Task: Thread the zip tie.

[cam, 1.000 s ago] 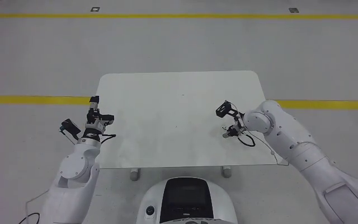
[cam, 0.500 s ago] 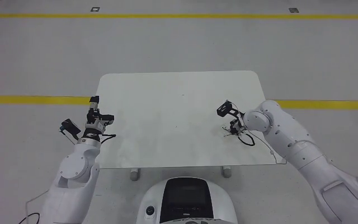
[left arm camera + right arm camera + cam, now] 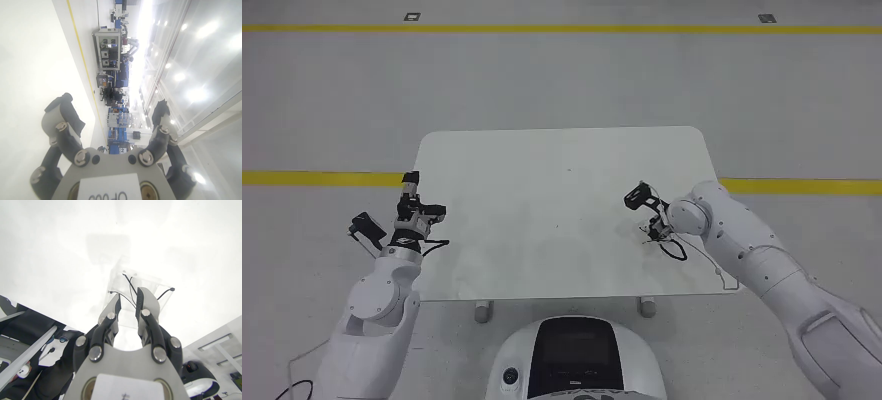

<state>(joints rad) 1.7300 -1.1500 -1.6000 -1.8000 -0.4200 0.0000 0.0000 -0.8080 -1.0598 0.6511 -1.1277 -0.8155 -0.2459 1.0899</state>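
Standing around: clear box point(image 3: 113, 283) on the white worktop point(image 3: 562, 180), its walls enclosing several black ties
Zip tie point(image 3: 130, 285): inside the box, just beyond the right pincer point(image 3: 129, 292)
Right pincer: closing, holding nothing
Left pincer point(image 3: 113, 100): released, at the worktop's left edge, well apart from the box

A white table point(image 3: 542, 220) stands across the nearer of two yellow floor lines point(image 3: 302, 178).
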